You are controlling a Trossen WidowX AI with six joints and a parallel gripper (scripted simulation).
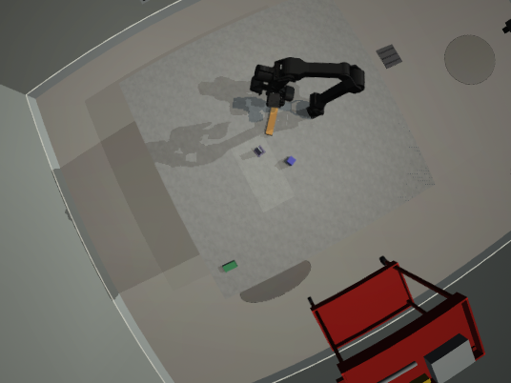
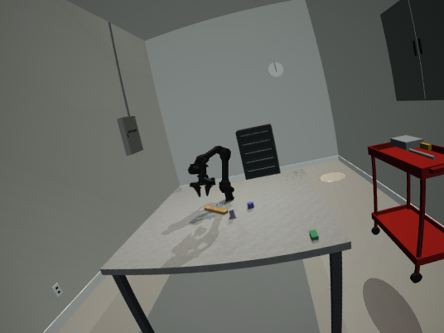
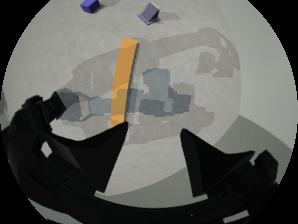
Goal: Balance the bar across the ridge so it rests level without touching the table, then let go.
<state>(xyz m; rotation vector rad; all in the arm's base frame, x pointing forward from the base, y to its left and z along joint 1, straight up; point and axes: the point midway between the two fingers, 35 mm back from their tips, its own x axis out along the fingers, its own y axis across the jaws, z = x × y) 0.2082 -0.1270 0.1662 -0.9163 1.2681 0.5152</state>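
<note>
The orange bar point(image 1: 272, 123) point(image 2: 215, 209) point(image 3: 122, 80) lies flat on the table. The small grey-purple ridge point(image 1: 258, 151) point(image 2: 232, 214) point(image 3: 149, 13) stands on the table a short way beyond one end of the bar, apart from it. My gripper point(image 2: 203, 195) point(image 3: 155, 129) is open and empty, pointing down above the table. In the wrist view the bar's near end shows just past the left fingertip, not between the fingers. In the top view the arm hides the fingertips and may cover the bar's far end.
A blue cube point(image 1: 291, 161) point(image 2: 250, 205) point(image 3: 90, 6) sits near the ridge. A green block point(image 1: 230, 266) point(image 2: 314, 234) lies farther away, near a table edge. A red cart point(image 1: 362, 305) point(image 2: 414, 157) stands on the floor off the table.
</note>
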